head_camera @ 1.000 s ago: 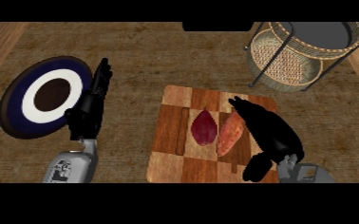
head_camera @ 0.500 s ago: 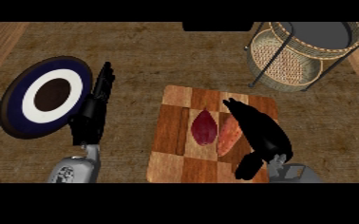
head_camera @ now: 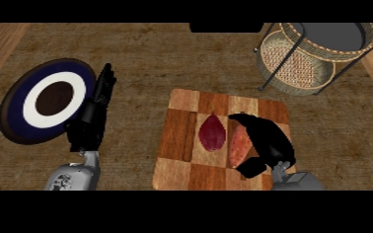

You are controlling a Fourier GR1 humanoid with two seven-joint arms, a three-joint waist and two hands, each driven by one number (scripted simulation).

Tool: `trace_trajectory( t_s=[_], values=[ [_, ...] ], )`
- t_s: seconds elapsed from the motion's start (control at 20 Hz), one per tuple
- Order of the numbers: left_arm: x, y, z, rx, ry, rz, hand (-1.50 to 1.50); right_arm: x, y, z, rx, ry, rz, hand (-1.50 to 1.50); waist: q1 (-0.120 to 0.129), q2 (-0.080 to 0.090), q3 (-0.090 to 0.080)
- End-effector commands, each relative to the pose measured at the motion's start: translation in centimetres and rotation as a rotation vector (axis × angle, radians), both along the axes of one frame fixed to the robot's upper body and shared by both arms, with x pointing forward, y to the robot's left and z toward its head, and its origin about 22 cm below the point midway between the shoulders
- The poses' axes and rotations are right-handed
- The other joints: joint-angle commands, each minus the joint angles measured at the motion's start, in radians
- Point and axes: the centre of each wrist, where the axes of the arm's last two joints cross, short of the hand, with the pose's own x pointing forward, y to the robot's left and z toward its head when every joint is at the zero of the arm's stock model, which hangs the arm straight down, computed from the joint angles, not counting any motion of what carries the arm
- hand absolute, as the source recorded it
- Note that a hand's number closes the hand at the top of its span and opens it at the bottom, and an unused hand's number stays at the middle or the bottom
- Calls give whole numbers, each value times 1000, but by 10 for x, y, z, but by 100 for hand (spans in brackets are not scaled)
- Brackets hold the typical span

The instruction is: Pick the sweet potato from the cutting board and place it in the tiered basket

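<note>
A checkered wooden cutting board [head_camera: 178, 143] lies in the middle of the counter. On it sit a dark red tapered vegetable [head_camera: 212, 132] and, right beside it, an orange sweet potato [head_camera: 238, 148]. My right hand [head_camera: 266, 138] lies along the sweet potato's right side and covers part of it, fingers stretched toward the far end and thumb low near the board's front. The fingers are not closed round the sweet potato. The wicker tiered basket [head_camera: 302, 61] stands at the back right on dark metal legs. My left hand [head_camera: 93, 116] rests open at the left, fingers straight.
A dark blue plate [head_camera: 33, 103] with a white ring and brown centre lies at the far left, touching the left hand's side. A dark block [head_camera: 226, 27] sits at the counter's back edge. Brown counter surface runs between the board and the basket.
My right hand has slid left and slightly forward onto the sweet potato's right side. The left hand has barely moved beside the plate.
</note>
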Motion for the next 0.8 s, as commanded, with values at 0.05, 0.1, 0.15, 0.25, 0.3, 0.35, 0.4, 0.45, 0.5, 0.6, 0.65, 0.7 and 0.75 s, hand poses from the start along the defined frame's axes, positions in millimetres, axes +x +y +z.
trace_trajectory(
  t_s=[0.05, 0.1, 0.15, 0.25, 0.3, 0.35, 0.4, 0.45, 0.5, 0.6, 0.65, 0.7, 0.75],
  values=[
    [5, -5, -13, 9, -19, 22, 0, -1, 11, -8, -18, -123, 2, 150, -2, 1, 0],
    [-5, 13, -1, 1, -5, 9, 0, 6, 1, -14, -74, -146, 24, 150, 3, 0, 0],
    [-2, -18, -2, 6, -10, 21, 0, 3, 14, -2, -96, -172, 32, 150, 0, 0, 0],
    [3, 7, 7, 2, 0, 3, 0, 22, 11, -19, -129, -188, 42, 150, 6, 2, 1],
    [-13, -1, -11, 9, -14, 4, 0, 18, 21, -11, -118, -217, 32, 150, 4, 1, 0],
    [10, 6, -7, 9, -1, 7, 0, 14, 19, -12, -127, -222, 34, 150, -1, 1, 0],
    [5, 10, 3, 13, -22, 13, 0, 15, 11, -13, -200, -177, 4, 150, 1, 0, 0],
    [8, -4, 1, 4, -3, 3, 0, 17, 16, -15, -274, -132, -21, 150, 0, 1, 0],
    [10, -4, -5, 0, 2, -7, 0, 19, 16, -23, -366, -75, -31, 150, 2, 3, -1],
    [1, -19, -2, 4, 0, -10, 0, 24, 35, -10, -503, -18, -77, 150, 9, 0, -1],
    [0, -4, 0, 13, -18, -11, 0, 30, 32, -9, -571, 38, -112, 150, 16, -1, -2],
    [-3, -3, -4, 5, 9, 4, 0, 31, 30, -7, -582, 21, -134, 150, 10, 0, -1],
    [-5, -8, -5, 19, -9, -7, 0, 35, 40, -16, -599, 27, -155, 150, 13, 2, 0]
  ],
)
